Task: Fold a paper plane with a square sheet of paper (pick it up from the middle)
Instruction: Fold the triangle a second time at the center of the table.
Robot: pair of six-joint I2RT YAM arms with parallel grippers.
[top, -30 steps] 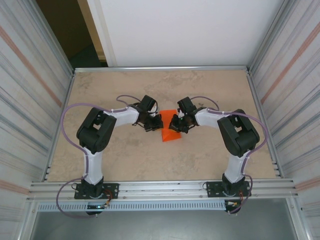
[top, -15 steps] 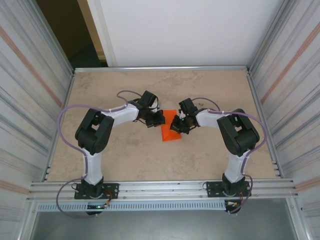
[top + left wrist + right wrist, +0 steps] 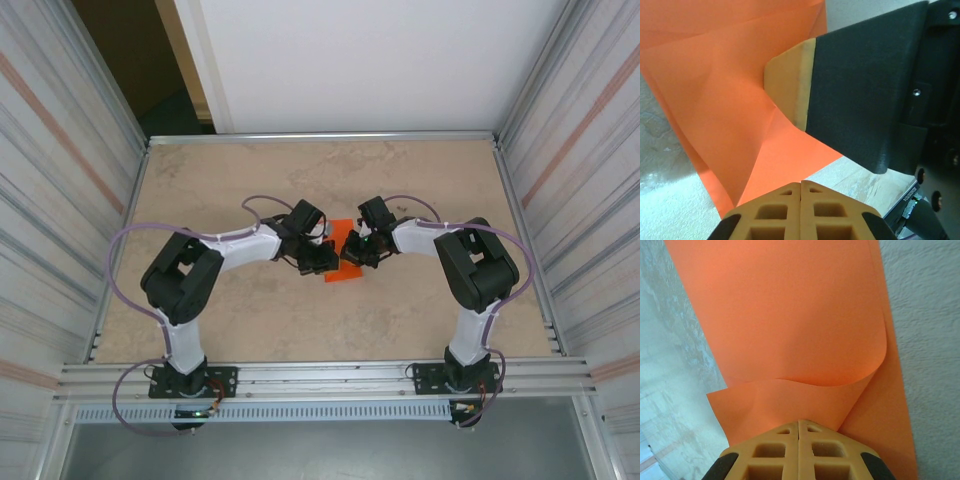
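A beige, mottled surface (image 3: 420, 180) lies inside aluminium rails (image 3: 330, 378). Striped, pale walls (image 3: 50, 220) flank the surface, a white panel (image 3: 380, 60) stands behind it, a dark opening (image 3: 125, 60) beyond its far-left corner.

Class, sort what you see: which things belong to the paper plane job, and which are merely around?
Job:
thin bright orange paper sheet, partly folded
left gripper, shut
right gripper, shut on its flap

Around:
beige mottled tabletop
striped, pale side walls
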